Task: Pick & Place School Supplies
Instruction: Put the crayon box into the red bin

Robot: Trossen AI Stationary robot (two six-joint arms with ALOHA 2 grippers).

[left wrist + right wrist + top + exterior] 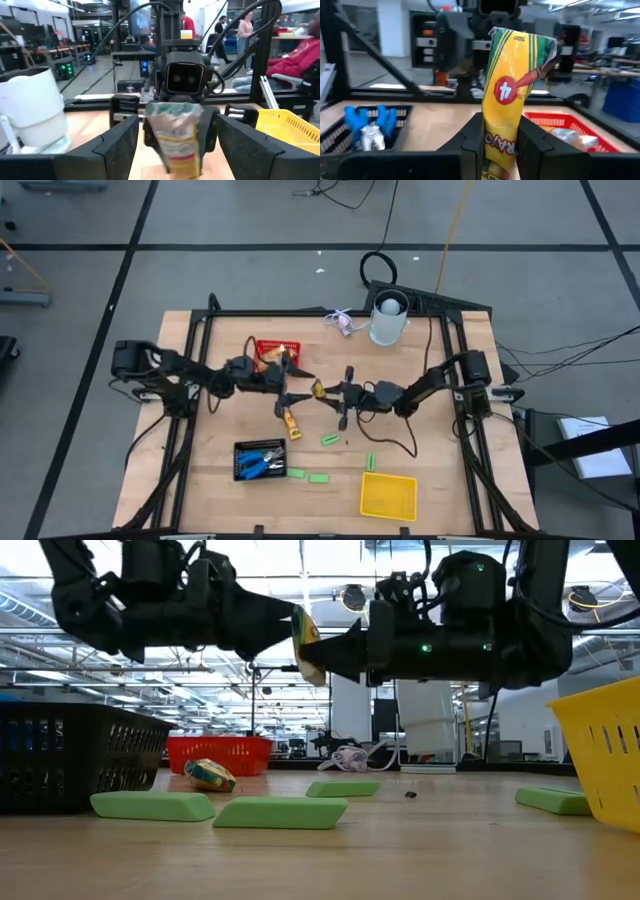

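Even overhead light falls bright on the table point(440, 480), with only faint shadows beneath the arms. In the low view, ceiling strip lights glare behind the silhouetted arms. The crayon packet point(176, 137) blurs close to the left wrist camera.

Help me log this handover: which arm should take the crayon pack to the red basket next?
Left, probably. Its open claw already brackets the crayon pack held by the right claw, and the red basket sits on its side.
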